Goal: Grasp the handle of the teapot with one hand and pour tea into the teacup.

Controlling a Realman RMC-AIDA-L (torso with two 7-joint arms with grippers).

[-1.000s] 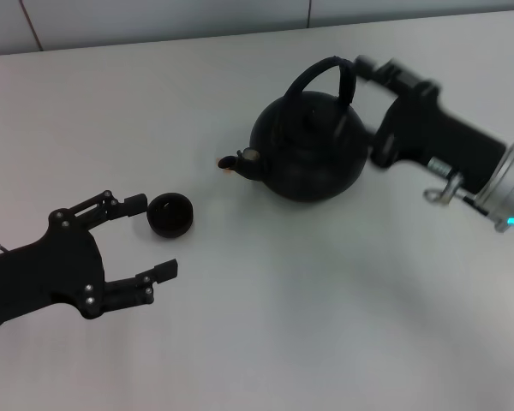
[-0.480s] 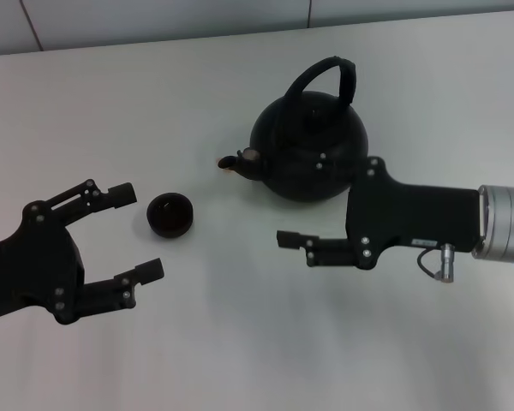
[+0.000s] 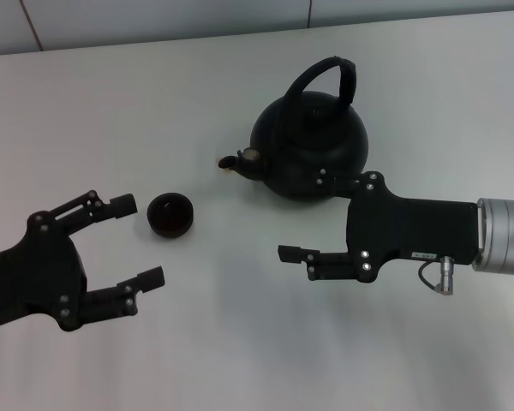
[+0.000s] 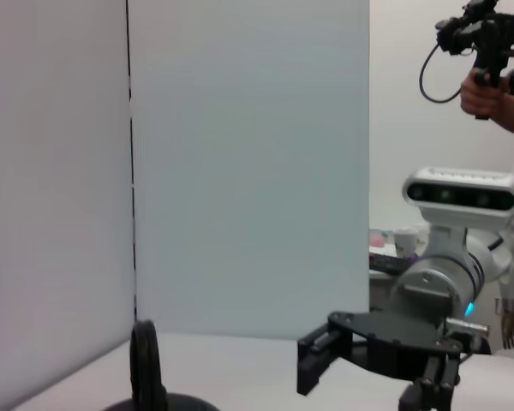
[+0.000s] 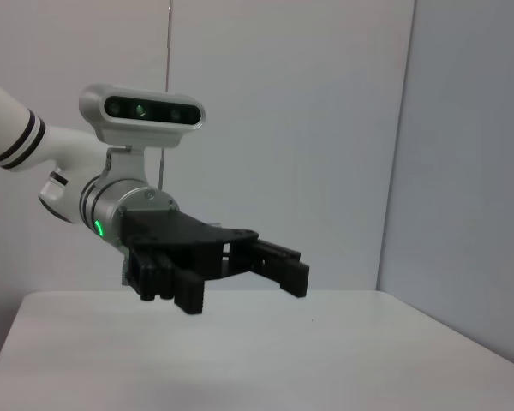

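White table (image 3: 197,94) surface is seen spreading below pale wall panels. Toward its far side the teapot (image 3: 308,154) is set upright, its spout turned toward the robot's left and the handle (image 3: 330,77) arched over its top. The teacup (image 3: 170,214) is placed on the table to the left of the spout, apart from the pot. The left tool (image 3: 144,241) is held well above the table just beside the teacup, fingers spread wide and gripping nothing. The right tool (image 3: 307,217) is positioned in front of the teapot on its near side, pointed toward the robot's left, fingers likewise parted wide and empty, clear of the handle.
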